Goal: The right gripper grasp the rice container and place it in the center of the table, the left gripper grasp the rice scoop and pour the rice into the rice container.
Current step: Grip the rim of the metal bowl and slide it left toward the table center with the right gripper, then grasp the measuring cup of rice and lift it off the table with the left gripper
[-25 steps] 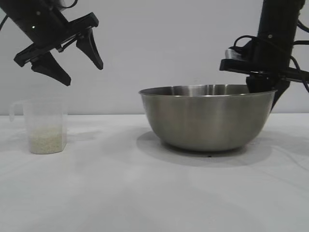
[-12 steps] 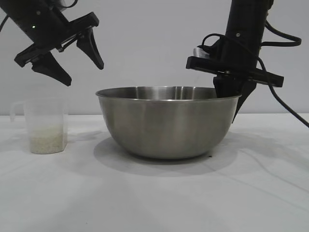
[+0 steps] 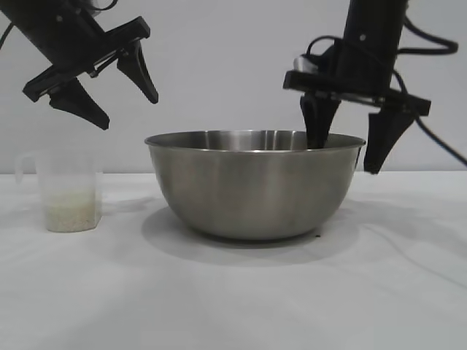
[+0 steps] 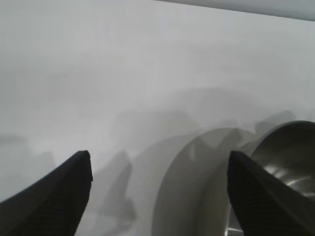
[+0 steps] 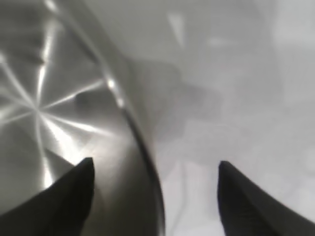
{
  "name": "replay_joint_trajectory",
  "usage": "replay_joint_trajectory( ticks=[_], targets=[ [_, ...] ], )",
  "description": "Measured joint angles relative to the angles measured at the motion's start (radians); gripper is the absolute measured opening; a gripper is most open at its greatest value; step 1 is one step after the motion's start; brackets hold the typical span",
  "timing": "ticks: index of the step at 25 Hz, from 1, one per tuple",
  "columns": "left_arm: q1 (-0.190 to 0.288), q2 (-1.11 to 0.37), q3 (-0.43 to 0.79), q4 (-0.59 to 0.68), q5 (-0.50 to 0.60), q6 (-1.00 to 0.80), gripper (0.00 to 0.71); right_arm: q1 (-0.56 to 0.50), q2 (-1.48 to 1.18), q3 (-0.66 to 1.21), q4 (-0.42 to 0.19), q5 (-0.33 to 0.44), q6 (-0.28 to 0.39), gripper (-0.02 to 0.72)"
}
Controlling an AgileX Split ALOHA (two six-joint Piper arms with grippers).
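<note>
The bowl (image 3: pixel 254 186) already sits mid-worktop (image 3: pixel 233 292) with the right gripper (image 3: pixel 349 149) spread wide astride its rim, while the wide-open left gripper (image 3: pixel 120 102) hangs above the untouched cup (image 3: pixel 67 191) of rice (image 3: pixel 70 211).

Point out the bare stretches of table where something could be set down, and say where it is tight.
The table is bare across the whole front, before the rice container and the rice scoop. A narrower bare strip lies between scoop and container. To the container's right the table is bare too, but the right gripper straddles that rim, jaws open. The left gripper hangs open above the scoop.
</note>
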Motion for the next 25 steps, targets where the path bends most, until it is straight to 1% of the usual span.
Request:
replay_joint_trajectory(
  ticks=[2,6,9,13,19,25],
  targets=[
    [0.000,0.000,0.000,0.000,0.000,0.000,0.502,-0.036,-0.029,0.000,-0.021,0.004,0.000,0.490],
    [0.000,0.000,0.000,0.000,0.000,0.000,0.502,-0.109,-0.092,0.002,-0.032,0.008,0.000,0.490],
    [0.000,0.000,0.000,0.000,0.000,0.000,0.502,-0.148,-0.167,0.052,-0.049,0.008,0.000,0.490],
    [-0.002,0.000,0.000,0.000,0.000,0.000,0.502,-0.163,-0.302,0.183,-0.083,0.008,0.000,0.490],
    [-0.002,0.000,0.000,0.000,0.000,0.000,0.502,-0.163,-0.549,0.422,-0.083,0.012,0.010,0.490],
    [-0.002,0.000,0.000,0.000,0.000,0.000,0.502,-0.163,-0.867,0.684,-0.083,0.008,0.012,0.490]
  ],
)
